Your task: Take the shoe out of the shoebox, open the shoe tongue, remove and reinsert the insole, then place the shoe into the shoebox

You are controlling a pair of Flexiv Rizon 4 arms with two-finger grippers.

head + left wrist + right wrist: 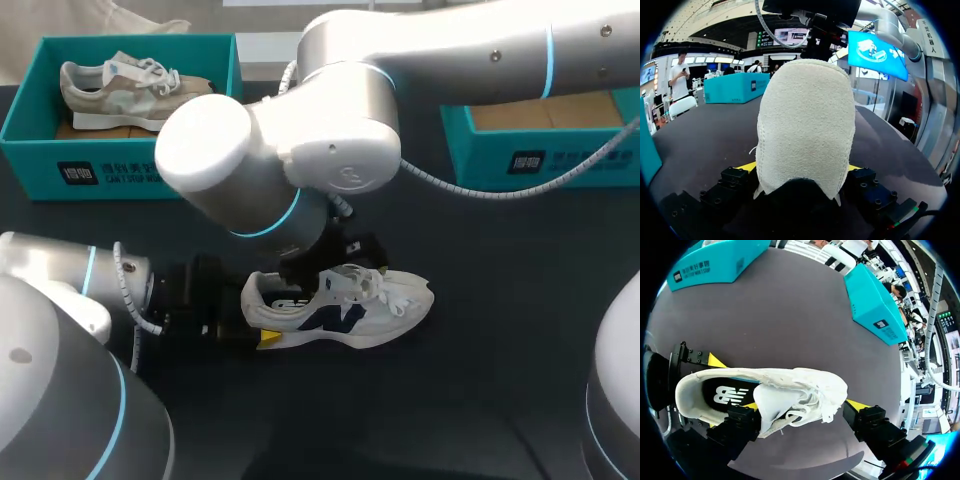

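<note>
A white shoe [345, 308] with a dark logo stands upright on the dark table, toe to the right. Its heel [805, 125] sits between the yellow tips of my left gripper [255, 315], which presses it from both sides. My right arm reaches across from the right, and its gripper [805, 405] hangs over the shoe's mouth with the fingers spread wide. The lifted tongue and laces [800, 397] lie between those fingers. The insole [722, 396] shows inside the shoe [765, 390].
A teal shoebox [100, 170] at the back left holds a beige shoe [120, 90]. A second teal box [530, 160] stands at the back right. Bare table lies in front of the white shoe.
</note>
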